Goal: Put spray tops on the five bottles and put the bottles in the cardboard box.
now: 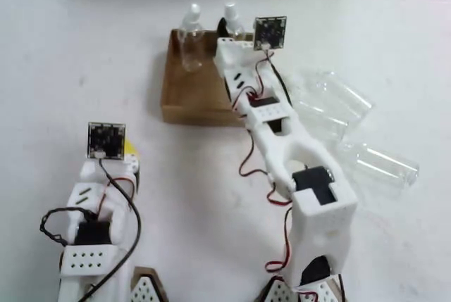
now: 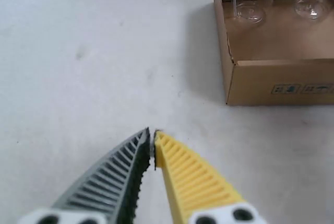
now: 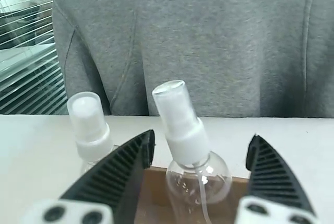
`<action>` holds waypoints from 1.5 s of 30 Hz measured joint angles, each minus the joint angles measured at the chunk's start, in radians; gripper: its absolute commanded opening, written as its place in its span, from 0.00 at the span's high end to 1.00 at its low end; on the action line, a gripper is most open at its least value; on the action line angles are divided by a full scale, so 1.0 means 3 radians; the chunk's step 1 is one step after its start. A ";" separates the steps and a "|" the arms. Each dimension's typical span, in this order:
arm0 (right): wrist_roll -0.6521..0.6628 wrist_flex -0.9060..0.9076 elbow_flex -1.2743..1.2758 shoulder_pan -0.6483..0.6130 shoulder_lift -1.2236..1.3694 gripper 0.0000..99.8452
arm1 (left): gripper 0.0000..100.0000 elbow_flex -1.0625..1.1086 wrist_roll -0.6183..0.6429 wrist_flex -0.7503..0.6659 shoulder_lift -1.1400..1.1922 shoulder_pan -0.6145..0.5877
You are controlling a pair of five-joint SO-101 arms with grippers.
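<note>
Straddling one bottle (image 3: 188, 148), right jaws spread.

Looks like a robotics lab or office workroom here: a plain white table (image 1: 63, 63), two printed robot arms (image 1: 310, 175) with loose cables (image 1: 137, 219) and bare circuit boards (image 1: 106, 139), and window blinds (image 3: 23, 51) beyond the far edge.

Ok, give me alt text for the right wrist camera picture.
The right pincer is open, its two black fingers framing a clear bottle with a white spray top that stands in the cardboard box. A second topped bottle stands beside it.
</note>
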 measured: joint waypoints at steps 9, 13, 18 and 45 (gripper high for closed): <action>0.0000 0.0000 0.0675 0.0000 -0.0624 0.75 | 0.96 0.0000 0.0000 0.0000 0.0000 0.0000; 0.0000 0.0000 0.1095 0.0000 -0.1100 0.75 | 0.96 0.0000 0.0000 0.0000 0.0000 0.0000; 0.0000 0.0220 0.1626 0.0015 -0.1805 0.75 | 0.96 0.0000 0.0000 0.0000 0.0000 0.0000; 0.1130 0.4598 0.2056 0.2256 -0.5452 0.75 | 0.96 0.0000 -0.0322 0.0000 0.0000 0.0000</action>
